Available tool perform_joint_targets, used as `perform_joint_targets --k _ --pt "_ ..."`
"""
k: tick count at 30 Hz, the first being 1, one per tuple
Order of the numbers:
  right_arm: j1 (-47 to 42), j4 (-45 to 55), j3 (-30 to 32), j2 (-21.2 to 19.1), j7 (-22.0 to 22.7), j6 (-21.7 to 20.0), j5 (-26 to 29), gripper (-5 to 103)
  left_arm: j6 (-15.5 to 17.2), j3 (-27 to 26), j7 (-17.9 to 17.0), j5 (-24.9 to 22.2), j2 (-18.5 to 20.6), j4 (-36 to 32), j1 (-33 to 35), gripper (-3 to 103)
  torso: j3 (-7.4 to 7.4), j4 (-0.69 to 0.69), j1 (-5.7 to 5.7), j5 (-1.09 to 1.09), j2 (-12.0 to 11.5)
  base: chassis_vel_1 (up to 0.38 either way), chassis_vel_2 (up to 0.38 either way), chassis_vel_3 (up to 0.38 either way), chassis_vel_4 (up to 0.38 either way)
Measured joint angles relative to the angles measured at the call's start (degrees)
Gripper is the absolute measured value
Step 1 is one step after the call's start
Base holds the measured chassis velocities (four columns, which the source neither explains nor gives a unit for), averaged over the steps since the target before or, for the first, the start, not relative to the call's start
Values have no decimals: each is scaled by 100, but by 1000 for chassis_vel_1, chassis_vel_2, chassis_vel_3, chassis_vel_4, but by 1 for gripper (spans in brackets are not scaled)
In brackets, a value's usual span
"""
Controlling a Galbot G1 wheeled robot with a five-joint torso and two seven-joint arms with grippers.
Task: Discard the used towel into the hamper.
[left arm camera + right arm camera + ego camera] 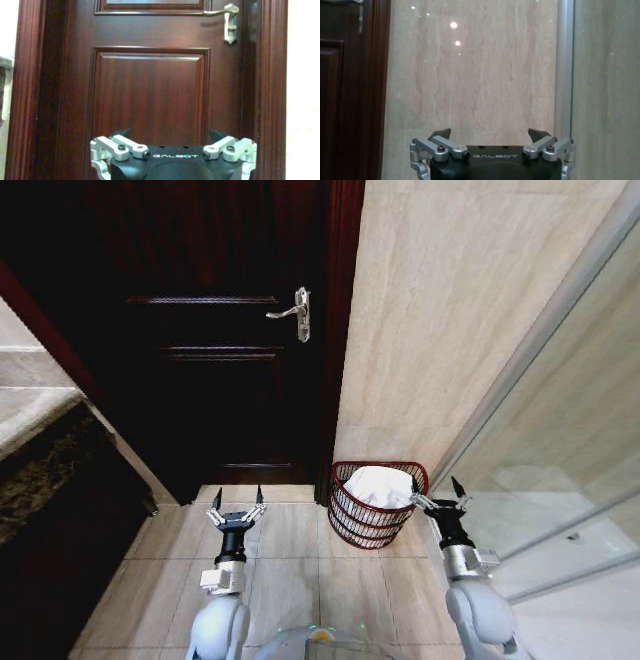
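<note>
Two grippers, both empty with fingers spread: left gripper [236,509] above the floor tiles facing the dark door [150,108]; right gripper [441,498] just beside the hamper [352,525] rim | hamper on the floor by the door frame, holding the white towel [378,484] | step: drop looks done; next calls for pulling clear.

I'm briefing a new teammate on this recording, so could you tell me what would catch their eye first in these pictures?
First the red-brown wire hamper on the tiled floor at the foot of the beige wall, just right of the dark wooden door, with a white towel inside it. Next, both grippers held open and empty: the right gripper by the hamper's rim, the left gripper facing the door.
</note>
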Motion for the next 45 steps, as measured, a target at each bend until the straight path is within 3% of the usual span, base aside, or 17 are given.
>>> perform_joint_targets --k 5,9,13,27,45 --pt "-154 251 8 59 -39 -89 17 100 337 -243 203 -560 347 -294 17 100 0 0 0 0 0 0 0 0 0" --pt "-324 379 -67 -16 -49 -130 66 100 488 -280 223 -815 789 -406 14 100 0 -1 0 0 0 0 0 0 0" --pt "-462 502 -131 -102 -45 -221 223 100 563 -266 201 -932 994 -483 36 100 0 -1 0 0 0 0 0 0 0" --pt "-322 537 -145 -21 -15 -284 74 100 481 -81 44 -709 777 -442 13 100 0 0 0 0 0 0 0 0 0" --pt "-303 580 -61 18 -73 -448 -110 100 406 -91 -82 -623 796 -434 38 100 0 -1 0 1 0 0 0 0 0"
